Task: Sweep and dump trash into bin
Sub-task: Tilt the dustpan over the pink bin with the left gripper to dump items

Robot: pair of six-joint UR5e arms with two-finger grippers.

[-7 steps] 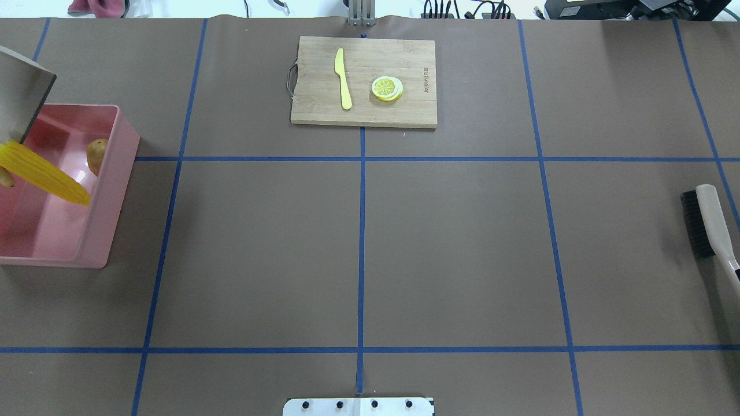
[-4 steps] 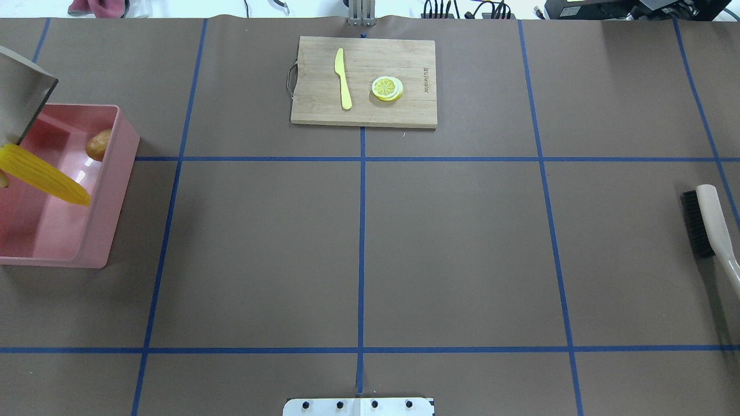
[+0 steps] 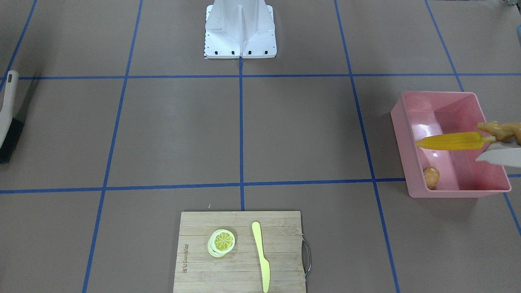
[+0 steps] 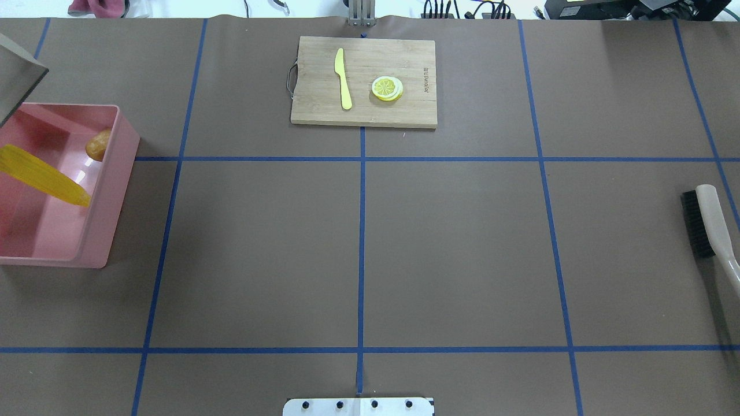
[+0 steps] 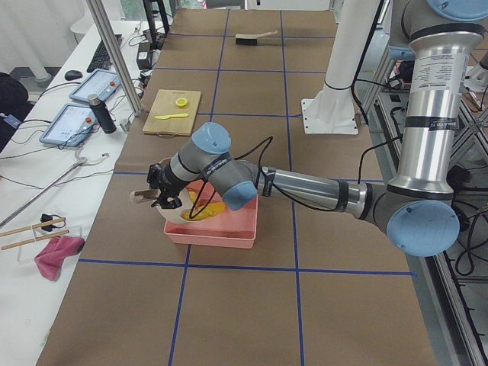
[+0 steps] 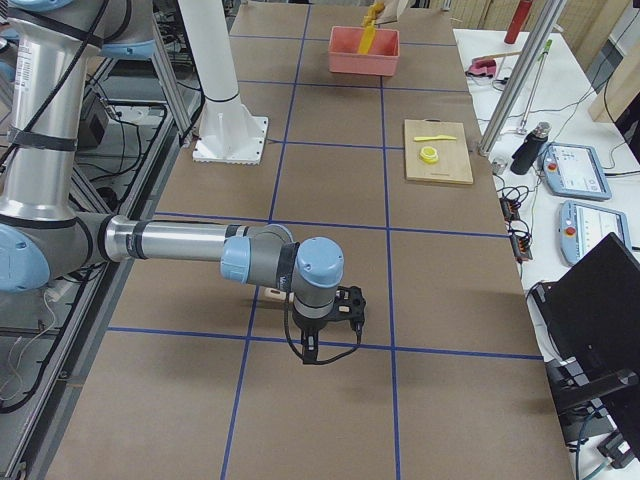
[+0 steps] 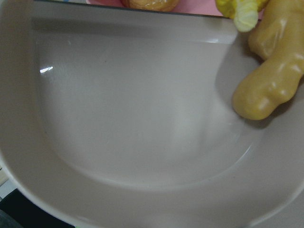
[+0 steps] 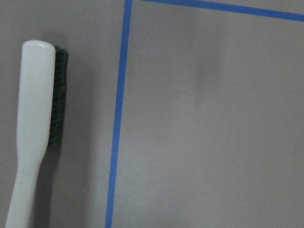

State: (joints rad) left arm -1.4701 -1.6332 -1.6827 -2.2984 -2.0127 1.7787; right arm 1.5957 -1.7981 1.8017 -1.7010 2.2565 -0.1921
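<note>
The pink bin stands at the table's left end. Over it, a tilted beige dustpan is carried by my left arm. The yellow corn cob slants from the pan's lip down into the bin. The tan ginger root lies at the pan's lip. The brown potato rests in a corner of the bin. My left gripper is at the pan's handle and my right gripper hangs low over the table; the left is closed on the handle, the right is open.
A black-bristled brush lies at the table's right edge. A wooden cutting board at the far middle carries a pale yellow knife and a lemon slice. The robot's base plate is at the near edge.
The potato rolled to the bin's far corner. The dustpan drew back to the left, the corn sank lower into the bin, and the ginger left the overhead view.
</note>
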